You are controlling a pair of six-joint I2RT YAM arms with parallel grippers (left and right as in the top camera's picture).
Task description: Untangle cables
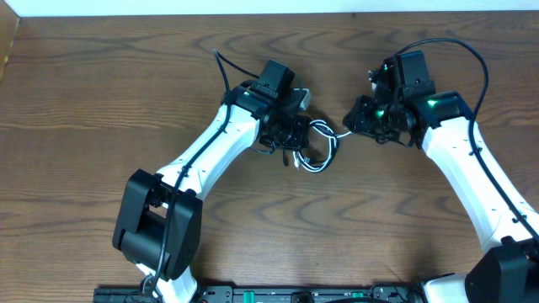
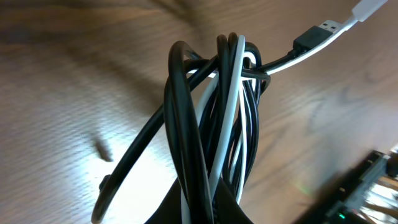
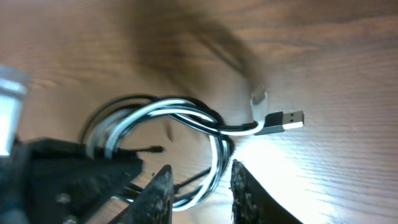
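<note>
Scene: a brown wood-grain table [image 1: 84, 101] seen from above, with two white-and-black robot arms reaching in from the near edge toward its middle.
Cables [image 1: 318, 150]: one white cord and several black ones, looped together in a tight bundle at the table's centre, between the two arms.
Left gripper [image 1: 290, 139]: clenched on the cables [image 2: 217, 124], which rise out of its dark fingers [image 2: 205, 210] as a tall knot of loops.
Right gripper [image 1: 352, 122]: released; its two fingers [image 3: 160, 193] stand apart, with the bundle [image 3: 180, 112] beyond their tips, unpinched.
Black USB plug [image 3: 286, 120]: metal-tipped, sticking out to the right of the bundle.
White plug [image 3: 259, 98]: just beside it, blurred.
Green light [image 1: 432, 103]: glows on the right arm.
</note>
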